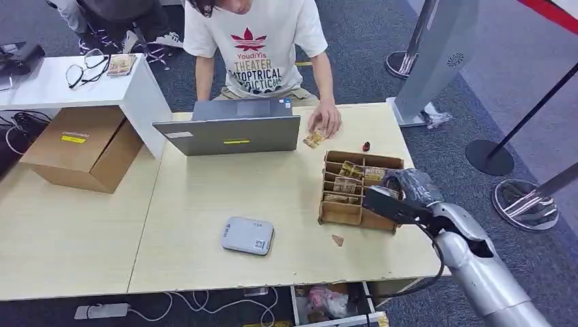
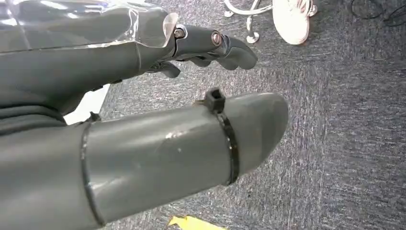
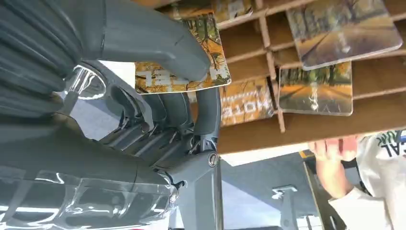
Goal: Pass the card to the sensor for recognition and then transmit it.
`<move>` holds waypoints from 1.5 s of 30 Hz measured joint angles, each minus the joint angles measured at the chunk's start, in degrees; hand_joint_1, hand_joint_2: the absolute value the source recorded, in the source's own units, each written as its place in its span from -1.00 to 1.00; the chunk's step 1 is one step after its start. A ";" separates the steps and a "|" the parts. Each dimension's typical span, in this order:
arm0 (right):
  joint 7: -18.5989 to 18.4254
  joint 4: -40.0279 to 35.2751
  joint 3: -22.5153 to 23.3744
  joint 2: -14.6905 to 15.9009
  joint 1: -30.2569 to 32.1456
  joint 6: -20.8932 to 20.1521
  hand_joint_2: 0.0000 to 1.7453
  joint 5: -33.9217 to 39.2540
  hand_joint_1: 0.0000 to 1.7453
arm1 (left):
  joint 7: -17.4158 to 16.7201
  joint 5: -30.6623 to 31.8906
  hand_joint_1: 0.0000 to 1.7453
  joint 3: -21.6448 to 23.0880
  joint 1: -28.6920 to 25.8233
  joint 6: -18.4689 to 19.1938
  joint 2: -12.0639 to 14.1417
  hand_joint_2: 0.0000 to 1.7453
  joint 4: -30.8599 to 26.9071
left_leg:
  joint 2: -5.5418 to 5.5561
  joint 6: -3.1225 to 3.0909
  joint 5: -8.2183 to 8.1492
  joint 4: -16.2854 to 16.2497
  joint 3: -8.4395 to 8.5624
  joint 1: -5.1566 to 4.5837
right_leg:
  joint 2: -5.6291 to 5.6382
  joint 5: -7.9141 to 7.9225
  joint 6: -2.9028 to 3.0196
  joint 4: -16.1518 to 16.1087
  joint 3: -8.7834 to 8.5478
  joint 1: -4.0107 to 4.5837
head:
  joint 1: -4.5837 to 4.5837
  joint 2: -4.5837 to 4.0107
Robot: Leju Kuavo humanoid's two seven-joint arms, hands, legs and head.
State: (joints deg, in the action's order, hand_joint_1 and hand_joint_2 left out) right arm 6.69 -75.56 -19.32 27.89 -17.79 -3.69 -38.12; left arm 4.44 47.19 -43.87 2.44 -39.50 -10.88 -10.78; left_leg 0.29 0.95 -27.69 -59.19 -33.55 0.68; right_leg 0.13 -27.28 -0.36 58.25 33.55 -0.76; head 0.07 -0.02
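Reaching over the near right corner of the wooden card box, the right hand pinches a card between its thick thumb and a darker finger, as the right wrist view shows: the thumb lies across the card's printed autumn-tree face and a finger comes up behind it, with the other fingers curled close alongside. The card sits among the box's slotted compartments, where several more cards with the same orange picture stand or lean in neighbouring slots. The box stands on the right part of the pale table, and the flat grey sensor lies on the tabletop well to the left of it, apart from the hand. A small brown scrap rests on the table between sensor and box. On the far side an open laptop faces a seated person, whose hand rests on the table over another card. A cardboard carton sits at the left below a white shelf bearing glasses. The left hand hangs over grey carpet, holding nothing, its fingers loosely extended and apart from the thumb.
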 joint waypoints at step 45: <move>2.01 11.98 -9.03 -11.44 -28.80 -2.47 1.00 6.97 0.98 | -2.64 2.10 -1.00 0.00 0.69 4.46 2.01 -1.00 0.00 | 0.04 0.14 0.10 0.00 -0.01 0.04 | 0.01 0.02 0.03 0.13 0.01 0.03 | -0.02 0.00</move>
State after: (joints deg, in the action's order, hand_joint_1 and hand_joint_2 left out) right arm 8.70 -63.58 -28.35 16.45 -46.60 -6.16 -31.15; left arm 1.79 49.29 -43.87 3.13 -35.04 -8.87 -10.78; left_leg 0.33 1.09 -27.59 -59.19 -33.57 0.72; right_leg 0.14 -27.26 -0.33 58.38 33.56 -0.73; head 0.04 -0.02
